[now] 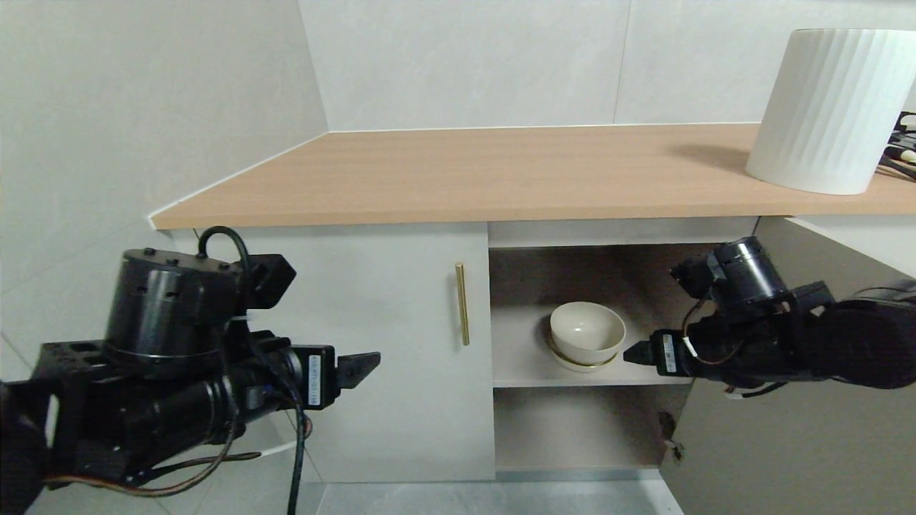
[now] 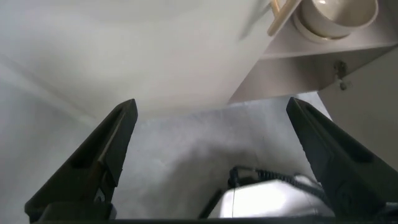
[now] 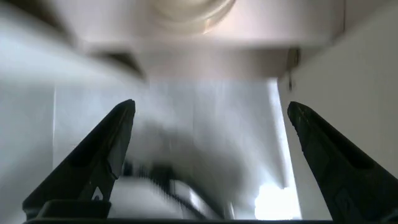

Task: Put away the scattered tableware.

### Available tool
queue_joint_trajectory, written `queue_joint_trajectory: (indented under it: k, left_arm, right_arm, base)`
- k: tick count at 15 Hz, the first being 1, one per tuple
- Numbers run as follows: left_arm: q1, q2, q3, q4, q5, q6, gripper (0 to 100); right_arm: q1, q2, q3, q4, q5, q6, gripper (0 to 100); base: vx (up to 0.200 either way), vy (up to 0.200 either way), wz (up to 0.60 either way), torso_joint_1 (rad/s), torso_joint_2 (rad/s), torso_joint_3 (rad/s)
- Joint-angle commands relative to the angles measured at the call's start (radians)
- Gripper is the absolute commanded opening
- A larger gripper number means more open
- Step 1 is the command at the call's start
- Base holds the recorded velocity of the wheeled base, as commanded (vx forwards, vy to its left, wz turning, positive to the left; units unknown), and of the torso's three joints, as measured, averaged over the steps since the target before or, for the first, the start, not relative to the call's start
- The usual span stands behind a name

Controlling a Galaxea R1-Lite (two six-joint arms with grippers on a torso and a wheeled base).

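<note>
- Hovering in front of the closed cabinet door, your left hand (image 2: pixel 211 107) has its two fingers spread wide, with nothing between them.
- Your right hand (image 3: pixel 210 107) is spread the same way and carries nothing. In the head view it sits at the open side of the cabinet, level with the upper shelf.
- Its tip is still well short of the bowl (image 1: pixel 587 330). The two do not touch.
- That cream bowl stands upright on a small plate (image 1: pixel 581 363) with a gold-coloured rim. Both rest on the upper shelf (image 1: pixel 515 357) of the open compartment.
- The left wrist view shows you the same bowl and plate from above and to one side, well apart from the left hand.
- To the left of the compartment, the closed door (image 1: pixel 386 322) carries a slim gold handle (image 1: pixel 462 304), upright near the edge that meets the opening.
- The open door (image 1: pixel 787 443) is swung out on the right, below your right arm.
- Above the cabinet runs the wooden worktop (image 1: pixel 465 172). A white ribbed container (image 1: pixel 830 107) stands at its right end, with dark cables (image 1: pixel 903 146) just behind it at the picture's edge.
</note>
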Motion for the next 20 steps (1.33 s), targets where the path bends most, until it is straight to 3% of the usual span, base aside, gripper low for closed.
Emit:
queue_joint_trajectory:
  k: [1,3,7,20]
  left_arm:
    - [0.001,-0.174,0.051,0.064,0.001,0.001,100]
    - [0.001,-0.235,0.089,0.075,0.001,0.002,100]
    - [-0.01,-0.232,0.108,0.073,0.001,0.048,100]
    - [-0.021,-0.192,0.111,0.072,0.0,0.048,100]
  right_arm:
    - [0.05,-0.197,0.082,0.051,0.003,-0.001,100]
    - [0.102,-0.28,0.157,0.056,0.002,-0.001,100]
    - [0.176,-0.331,0.228,0.05,-0.009,0.0,100]
    - [0.176,-0.337,0.234,0.056,-0.011,-0.004,100]
  base:
    - [0.0,0.0,0.0,0.0,0.0,0.0]
    - [0.0,0.0,0.0,0.0,0.0,0.0]
    - [0.0,0.0,0.0,0.0,0.0,0.0]
    - [-0.2,0.0,0.0,-0.001,0.0,0.004]
